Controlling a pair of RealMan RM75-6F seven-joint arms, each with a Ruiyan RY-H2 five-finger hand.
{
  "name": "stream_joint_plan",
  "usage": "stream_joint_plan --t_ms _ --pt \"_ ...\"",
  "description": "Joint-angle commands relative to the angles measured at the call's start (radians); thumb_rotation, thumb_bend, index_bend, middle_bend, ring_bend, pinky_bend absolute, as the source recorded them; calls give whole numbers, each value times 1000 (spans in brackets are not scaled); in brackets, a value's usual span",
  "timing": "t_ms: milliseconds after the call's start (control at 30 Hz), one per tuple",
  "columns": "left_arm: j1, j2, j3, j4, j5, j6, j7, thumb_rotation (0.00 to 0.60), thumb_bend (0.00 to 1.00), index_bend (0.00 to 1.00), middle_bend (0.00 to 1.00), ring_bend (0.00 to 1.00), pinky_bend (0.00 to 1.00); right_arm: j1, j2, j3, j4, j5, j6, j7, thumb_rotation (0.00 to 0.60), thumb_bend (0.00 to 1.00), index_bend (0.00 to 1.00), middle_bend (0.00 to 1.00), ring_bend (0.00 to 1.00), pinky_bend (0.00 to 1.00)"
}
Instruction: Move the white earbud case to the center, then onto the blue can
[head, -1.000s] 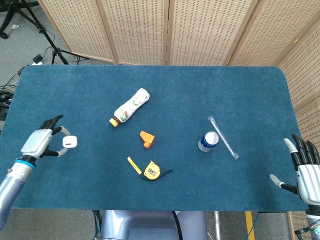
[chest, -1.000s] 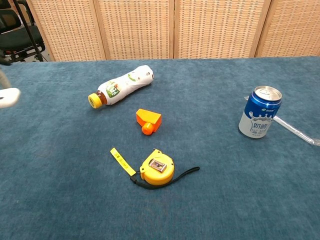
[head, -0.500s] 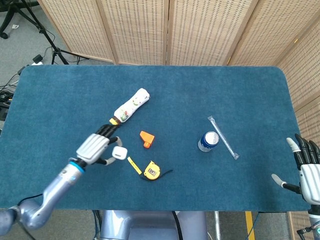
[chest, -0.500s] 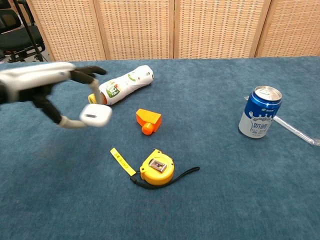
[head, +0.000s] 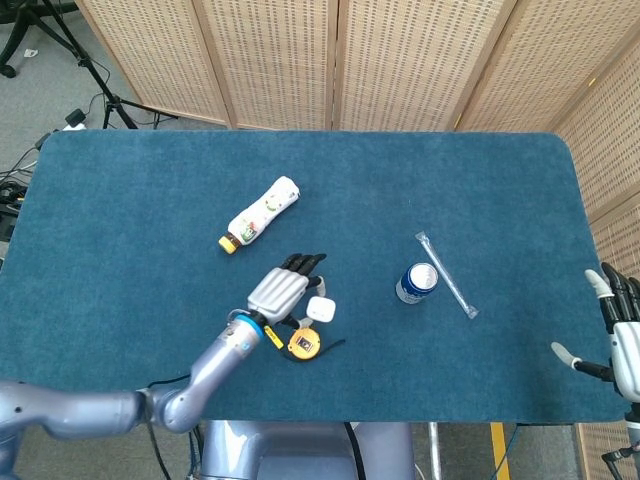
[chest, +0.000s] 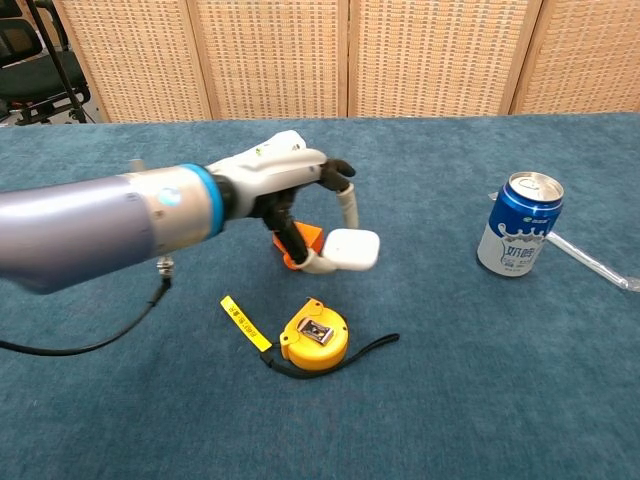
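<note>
My left hand (head: 283, 291) (chest: 283, 185) pinches the white earbud case (head: 320, 309) (chest: 350, 249) between thumb and a finger, above the middle of the table. It hovers just over the orange block (chest: 308, 238) and beside the yellow tape measure (head: 303, 345) (chest: 315, 338). The blue can (head: 416, 283) (chest: 521, 224) stands upright to the right, well apart from the case. My right hand (head: 622, 335) hangs open at the table's right edge, holding nothing.
A white bottle (head: 260, 215) lies on its side at the back left of centre. A clear wrapped straw (head: 446, 274) (chest: 590, 262) lies just right of the can. The blue table (head: 120, 200) has wicker screens behind it.
My left arm swept from the table's left side to the centre, carrying the earbud case. It now covers most of the orange block. The right hand barely moved.
</note>
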Motion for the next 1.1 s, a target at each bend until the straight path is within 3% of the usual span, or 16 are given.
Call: stream_joint_plan --t_ms 33,100,200,367,567,733,933,1100 --pt "-93 -79 -50 72 -140 41 90 600 209 172 0 0 0 2 4 4 4 11 -7 13 600 0 0 0 0 0" --pt "-112 -94 -64 87 -192 43 98 600 187 9 0 0 0 4 6 6 7 17 -13 21 600 0 0 0 0 0" --pt "-139 -91 -76 90 -242 40 106 600 151 0 0 0 0 6 9 8 10 21 -19 28 600 0 0 0 0 0" --pt "-121 -33 -58 18 -208 52 69 600 134 0 0 0 0 5 7 4 7 14 -16 17 600 0 0 0 0 0" --pt "23 176 -4 -193 33 155 -37 600 133 0 0 0 0 5 -4 0 7 -8 -1 -7 600 0 0 0 0 0" --pt "168 373 56 -284 226 235 -171 600 134 0 0 0 0 10 -22 0 20 -26 9 -18 600 0 0 0 0 0" --pt "361 587 138 -242 418 335 -439 600 135 0 0 0 0 40 -56 1 70 -99 25 -28 600 0 0 0 0 0" --pt "470 657 186 -183 490 413 -583 600 137 0 0 0 0 93 -43 -8 84 -203 10 -39 600 0 0 0 0 0"
